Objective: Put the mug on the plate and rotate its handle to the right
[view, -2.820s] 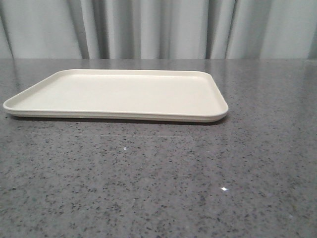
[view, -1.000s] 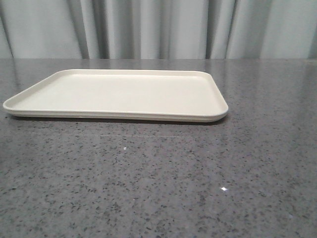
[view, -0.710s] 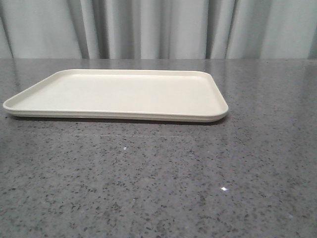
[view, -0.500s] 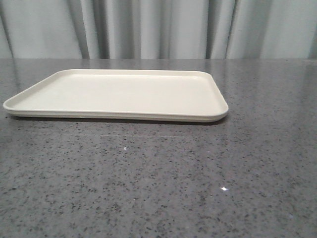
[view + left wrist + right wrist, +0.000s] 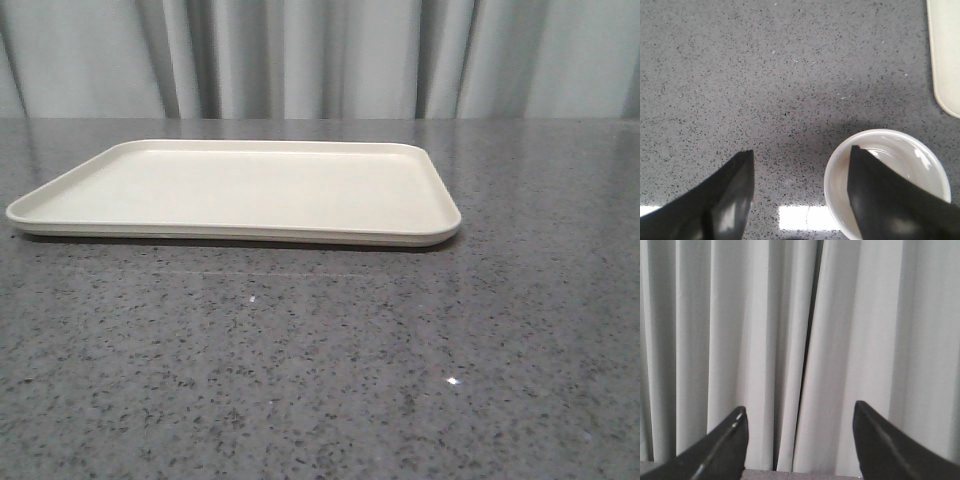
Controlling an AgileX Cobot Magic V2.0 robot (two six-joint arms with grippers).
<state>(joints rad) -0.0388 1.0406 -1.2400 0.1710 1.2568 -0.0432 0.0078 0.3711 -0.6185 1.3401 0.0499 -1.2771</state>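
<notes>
The cream-white plate (image 5: 240, 190) lies flat on the grey speckled table in the front view, left of centre; it holds nothing. One corner of it shows in the left wrist view (image 5: 945, 60). The white mug (image 5: 880, 155) stands on the table in the left wrist view only, seen from above; its handle and smiley face are hidden. My left gripper (image 5: 800, 160) is open above the table, one finger over the mug's open mouth, the other out over bare table. My right gripper (image 5: 800, 415) is open and empty, facing the curtain. Neither gripper shows in the front view.
A pale pleated curtain (image 5: 320, 60) hangs behind the table's far edge. The grey speckled tabletop (image 5: 320, 370) stretches in front of and to the right of the plate. A bright light reflection (image 5: 807, 217) lies on the table between the left fingers.
</notes>
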